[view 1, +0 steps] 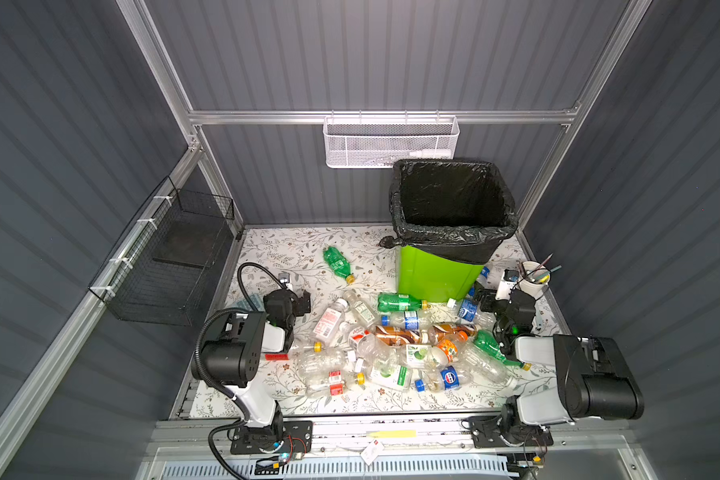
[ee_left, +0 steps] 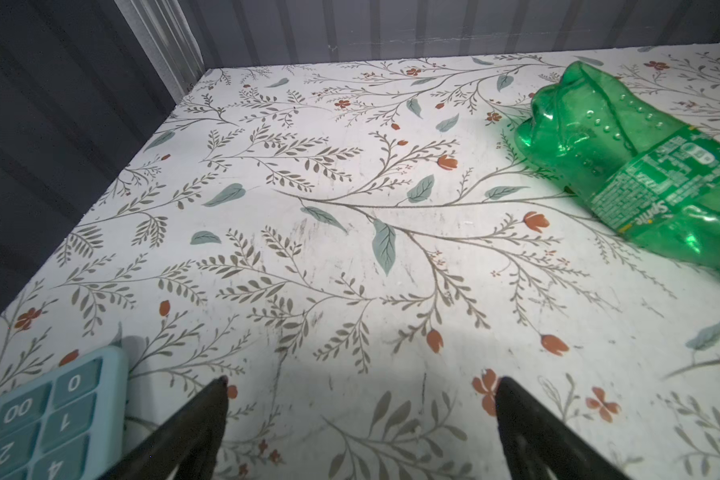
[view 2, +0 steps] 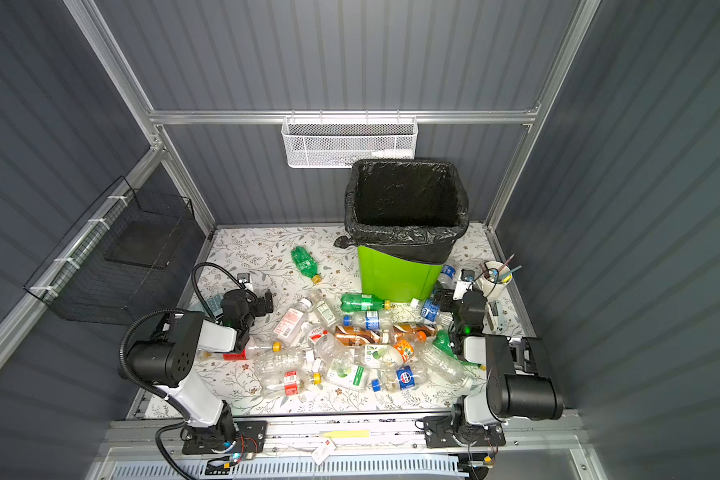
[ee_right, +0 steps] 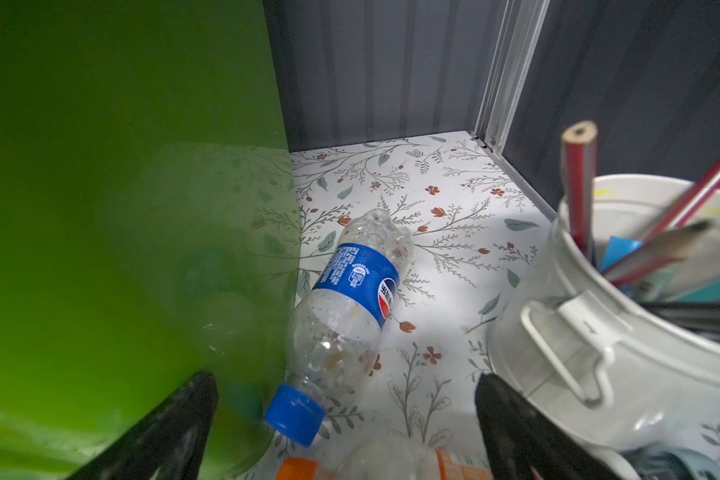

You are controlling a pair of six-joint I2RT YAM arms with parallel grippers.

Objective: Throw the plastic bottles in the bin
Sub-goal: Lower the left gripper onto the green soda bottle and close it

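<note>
Green plastic forms the bin (view 1: pixel 435 276), lined with a black bag (view 1: pixel 454 199); it stands upright at the rear right of the floral worktop (view 1: pixel 275 249)

1. The plastic bottles (view 1: pixel 395 353) lie on their sides in a heap on the worktop, in front of the bin and between the two arms
2. One green bottle (view 1: pixel 337 262) lies apart from the heap, left of the bin
3. Left claw (ee_left: pixel 360 382): jaws wide, holding nothing, low over bare worktop; a pale blue calculator (ee_left: pixel 46 411) lies just beside one finger
4. Right claw (ee_right: pixel 348 378): jaws wide, holding nothing, between the bin wall and a white cup (ee_right: pixel 599 332) of pencils
5. A clear blue-label bottle (ee_right: pixel 350 307) lies just beside the bin wall, its blue cap toward the right claw
</note>
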